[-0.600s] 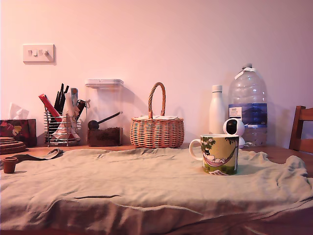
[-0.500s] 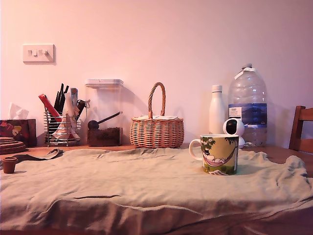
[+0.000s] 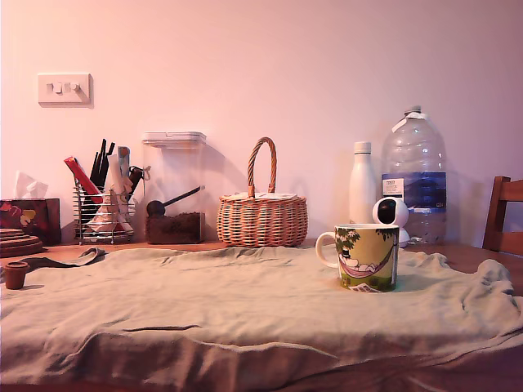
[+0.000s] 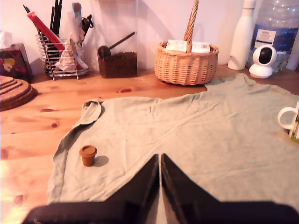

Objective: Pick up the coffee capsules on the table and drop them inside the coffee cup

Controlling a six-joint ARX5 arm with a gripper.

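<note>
Judging by how things lay, nothing of the task was yet done: the table (image 4: 28, 126), its pale cloth (image 3: 245, 302) spread wide, carried the coffee cup (image 3: 367, 257) toward the exterior view's right, and no capsule could be seen in the cup, though its inside was hidden from both cameras; the one coffee capsule (image 4: 88, 155) in sight stood upright on the cloth, well apart from the cup, near the cloth's far edge on the exterior view's left. The gripper (image 4: 160, 164) showed only in the wrist view, its dark fingers (image 4: 145, 182) pressed together with barely a slit between them and holding nothing, clear of the capsule; picking up and dropping both seemed to remain.
</note>
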